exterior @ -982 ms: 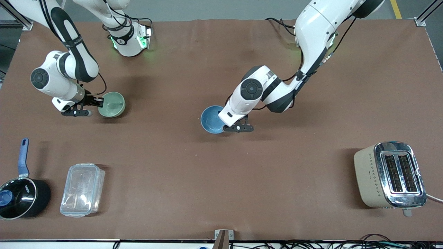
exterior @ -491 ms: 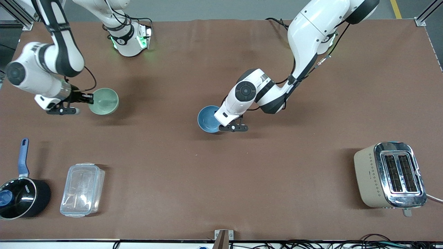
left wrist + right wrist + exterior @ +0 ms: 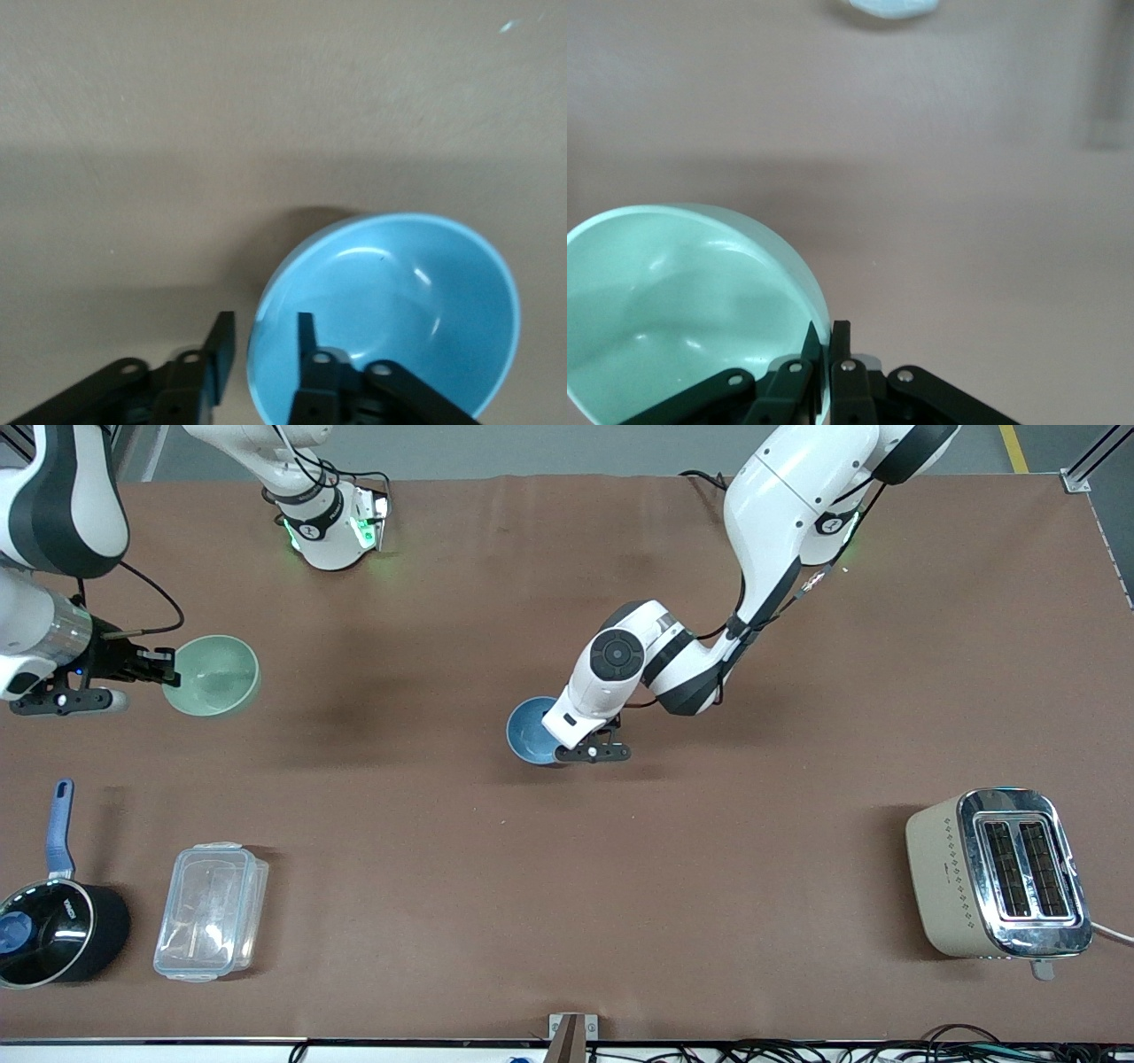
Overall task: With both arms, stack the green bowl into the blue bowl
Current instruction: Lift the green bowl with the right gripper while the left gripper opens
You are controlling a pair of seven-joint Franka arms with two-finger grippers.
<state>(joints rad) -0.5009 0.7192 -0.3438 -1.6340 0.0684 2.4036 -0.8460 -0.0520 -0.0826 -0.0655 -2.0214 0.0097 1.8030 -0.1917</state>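
Note:
The pale mint-green bowl (image 3: pixel 213 676) hangs tilted in the air over the right arm's end of the table. My right gripper (image 3: pixel 166 677) is shut on its rim, one finger inside and one outside; the right wrist view shows the green bowl (image 3: pixel 682 301) and the right gripper (image 3: pixel 829 341) pinching it. The sky-blue bowl (image 3: pixel 529 731) sits on the brown table near the middle. My left gripper (image 3: pixel 560 746) is at its rim. In the left wrist view the left gripper (image 3: pixel 266 332) is open and straddles the rim of the blue bowl (image 3: pixel 399 301), with gaps on both sides.
A black saucepan with a blue handle (image 3: pixel 53 930) and a clear plastic box (image 3: pixel 211 911) stand near the front camera at the right arm's end. A beige toaster (image 3: pixel 1001 872) stands near the front camera at the left arm's end.
My right gripper has risen with the green bowl and carried it toward the right arm's end of the table. My left arm and the blue bowl have shifted slightly the same way.

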